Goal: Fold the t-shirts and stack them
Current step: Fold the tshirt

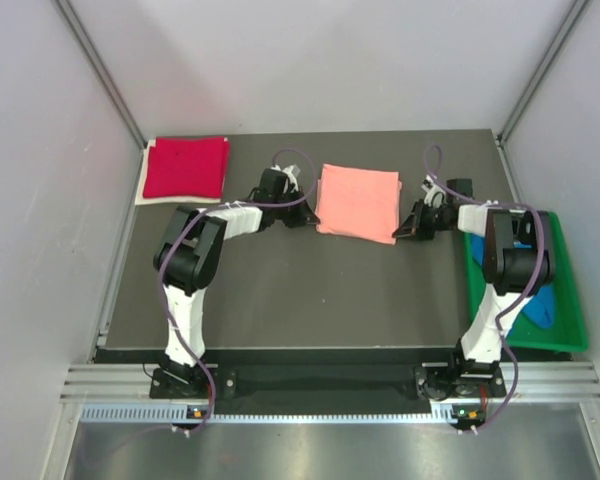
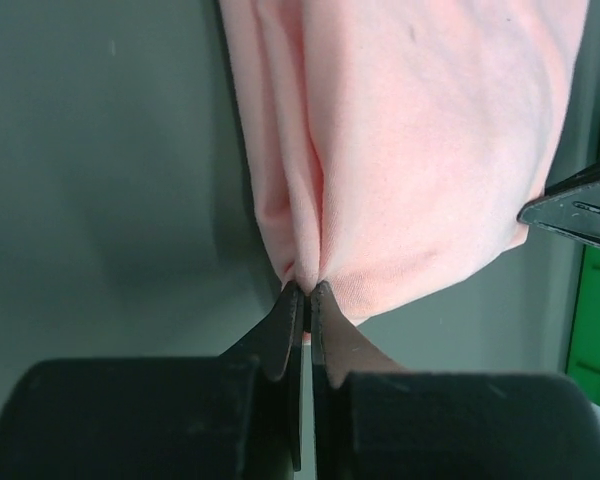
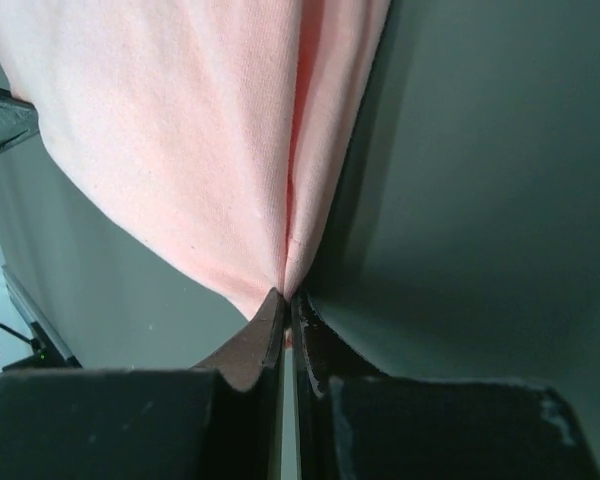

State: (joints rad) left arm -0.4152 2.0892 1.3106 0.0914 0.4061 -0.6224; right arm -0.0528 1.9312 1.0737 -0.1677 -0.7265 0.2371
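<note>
The pink tee (image 1: 357, 203) lies folded into a flat, nearly square rectangle on the far middle of the bench (image 1: 310, 290), a matte dark grey board. Its cloth is a soft, fine, plain salmon knit. In the wrist views it gathers into long, soft pleats that run together at each pinched point.

The left end effector (image 2: 307, 292) is closed on the tee's left edge, by the near corner. Its two black, tapered fingers are pressed together with a sliver of cloth caught between the tips. The right end effector (image 3: 285, 298) grips the right edge by the near corner in the same way, and the fabric fans out from its tips.

The red tee (image 1: 185, 167) is a flat, crimson, folded square at the far left corner of the bench. A white layer (image 1: 148, 197) shows beneath it along its left and near edges.

The blue tee (image 1: 542, 308) sits in the tray (image 1: 577, 325), a glossy green plastic one with a raised rim at the right edge of the bench. The right arm hides much of this tee, so its shape cannot be told.
</note>
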